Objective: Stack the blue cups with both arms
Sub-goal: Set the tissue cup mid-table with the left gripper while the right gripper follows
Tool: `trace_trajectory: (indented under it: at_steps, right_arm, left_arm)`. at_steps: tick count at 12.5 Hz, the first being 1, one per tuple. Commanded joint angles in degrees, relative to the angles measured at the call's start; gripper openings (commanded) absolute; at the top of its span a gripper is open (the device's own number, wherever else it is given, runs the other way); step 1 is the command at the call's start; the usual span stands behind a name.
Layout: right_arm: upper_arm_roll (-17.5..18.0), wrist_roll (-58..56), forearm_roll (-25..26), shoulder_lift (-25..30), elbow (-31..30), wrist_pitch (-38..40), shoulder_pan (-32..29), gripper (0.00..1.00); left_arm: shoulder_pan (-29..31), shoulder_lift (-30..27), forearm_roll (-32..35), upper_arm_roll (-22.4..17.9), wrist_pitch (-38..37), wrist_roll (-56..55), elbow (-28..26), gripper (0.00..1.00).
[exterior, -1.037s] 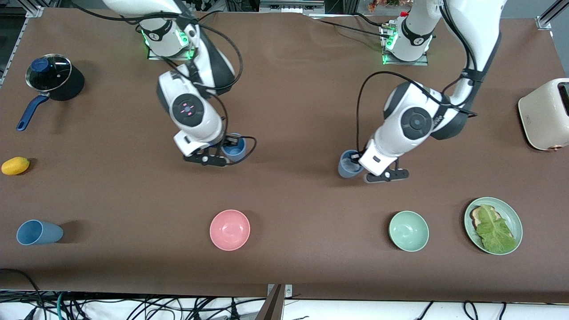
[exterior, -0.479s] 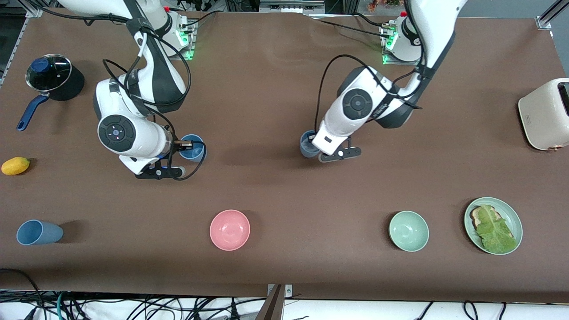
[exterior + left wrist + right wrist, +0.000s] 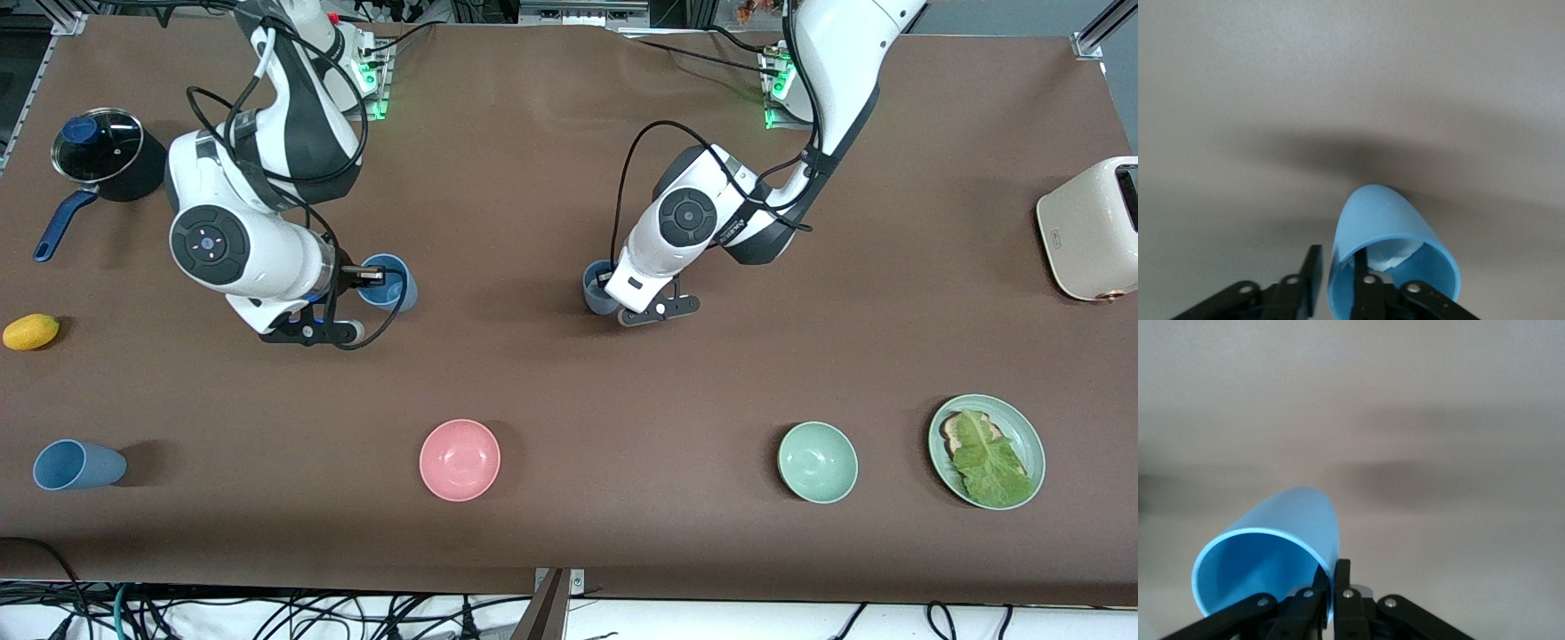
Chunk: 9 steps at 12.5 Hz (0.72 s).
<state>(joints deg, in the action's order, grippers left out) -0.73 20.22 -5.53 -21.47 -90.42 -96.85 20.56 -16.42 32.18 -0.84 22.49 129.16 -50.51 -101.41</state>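
Note:
My right gripper (image 3: 360, 277) is shut on the rim of a mid-blue cup (image 3: 388, 283) and holds it above the table; in the right wrist view the gripper (image 3: 1333, 583) pinches the wall of that cup (image 3: 1271, 553). My left gripper (image 3: 613, 289) is letting go of the rim of a greyer blue cup (image 3: 596, 286) above the table's middle; in the left wrist view the gripper (image 3: 1338, 273) has one finger inside that cup (image 3: 1385, 247) and one outside. These two cups are well apart. A third blue cup (image 3: 76, 465) lies on its side near the front edge at the right arm's end.
A pink bowl (image 3: 460, 460), a green bowl (image 3: 817, 461) and a green plate (image 3: 1027, 425) with bread and lettuce sit nearer the front camera. A dark pot (image 3: 107, 156) and a yellow fruit (image 3: 31, 331) are at the right arm's end. A cream toaster (image 3: 1089, 227) is at the left arm's end.
Both arms have moved toward the right arm's end of the table, each carrying its cup. The right gripper keeps its cup; the left one is letting its cup go.

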Motion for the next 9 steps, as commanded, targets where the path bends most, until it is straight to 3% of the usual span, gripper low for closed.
trace_trajectory:
  at_steps: [1,4,7,9]
  right_arm:
    - [0.21,4.89,-0.98,-0.23,1.82,1.31,1.85,0.00]
    - [3.18,13.67,-1.24,-0.67,3.84,1.31,3.26,0.00]
    - [8.71,22.64,-2.47,-0.67,4.45,0.52,3.35,0.00]
    - [11.62,29.05,-2.04,-1.64,5.86,-0.35,4.83,0.00]
  left_arm:
    - [0.34,-1.93,-0.65,-0.17,-3.81,-0.82,1.38,1.00]
    - [2.79,-7.73,-0.48,-0.52,-16.26,-0.21,5.14,1.00]
    - [4.99,-8.18,4.24,-0.70,-32.26,3.37,16.29,1.00]
    - [7.88,-8.27,6.56,-0.78,-38.79,12.49,22.01,1.00]
